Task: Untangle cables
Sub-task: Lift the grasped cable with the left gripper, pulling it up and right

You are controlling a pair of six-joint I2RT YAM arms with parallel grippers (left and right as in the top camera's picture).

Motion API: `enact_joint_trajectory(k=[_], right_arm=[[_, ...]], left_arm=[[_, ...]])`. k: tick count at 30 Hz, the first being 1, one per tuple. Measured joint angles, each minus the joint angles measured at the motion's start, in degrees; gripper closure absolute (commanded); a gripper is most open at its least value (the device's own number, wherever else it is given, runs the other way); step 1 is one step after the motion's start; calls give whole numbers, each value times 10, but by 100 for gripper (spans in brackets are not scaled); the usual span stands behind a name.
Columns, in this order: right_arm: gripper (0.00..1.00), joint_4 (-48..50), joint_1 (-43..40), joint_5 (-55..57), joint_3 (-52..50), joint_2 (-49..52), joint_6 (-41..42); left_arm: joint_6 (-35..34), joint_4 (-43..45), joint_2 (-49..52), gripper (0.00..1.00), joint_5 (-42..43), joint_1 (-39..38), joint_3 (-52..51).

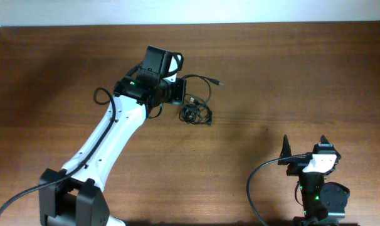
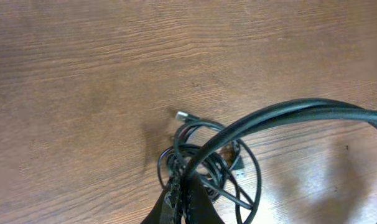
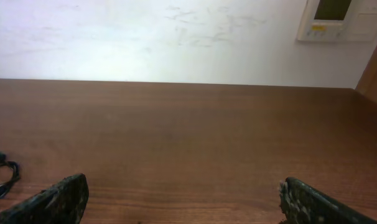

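Note:
The cables [image 1: 193,113] lie as a small black tangle on the wooden table, right of centre-left, with one strand arcing to a plug [image 1: 220,82]. My left gripper [image 1: 179,95] sits at the tangle's upper left. In the left wrist view the tangle [image 2: 207,163] is coiled just beyond my left gripper [image 2: 188,198], whose fingers [image 2: 173,200] are pinched together on a strand that rises in a thick loop [image 2: 288,112] to the right. A silver plug tip [image 2: 181,115] pokes out at the tangle's far side. My right gripper [image 1: 305,147] rests open and empty at the lower right, far from the cables.
The left arm [image 1: 108,141] stretches diagonally from the lower left corner. The right wrist view shows bare table between the spread fingers [image 3: 58,199], a bit of cable [image 3: 2,171] at the left edge, and a white wall with a panel [image 3: 341,18] behind the table's far edge.

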Motion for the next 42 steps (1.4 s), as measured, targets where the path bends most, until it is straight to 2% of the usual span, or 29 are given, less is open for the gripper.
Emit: enact_joint_trajectory(k=[5,8,11,13,16,19,21,23,28,32,35,38,39,42], right_arm=[[2,0,0,0,0,0,0],[2,0,0,0,0,0,0],[2,0,0,0,0,0,0],[2,0,0,0,0,0,0],[2,0,0,0,0,0,0],[2,0,0,0,0,0,0],[2,0,0,0,0,0,0],[2,0,0,0,0,0,0],[2,0,0,0,0,0,0],[2,47,0,-35,-2,0,10],[2,101,0,-179,-5,0,73],[2,284,0,-276,0,1,168],[2,278,0,-290,21,1,176],[2,110,-5,-299,124,10,159]], left_arm=[[0,55,-46,100,50,0,5],[0,43,-77,100,16,0,14],[-1,-7,-77,100,-29,0,16],[-1,-1,-77,100,-19,0,16],[-1,68,-83,100,45,0,25],[-1,101,-121,100,56,2,36],[-1,87,-147,100,41,4,44],[0,36,-153,100,5,4,49],[-1,-47,-86,100,-38,4,49],[0,-50,-64,100,23,4,49],[0,-49,-64,100,60,4,49],[4,-28,-64,100,117,4,49],[5,-21,-64,100,146,4,49],[4,-16,-64,100,220,4,62]])
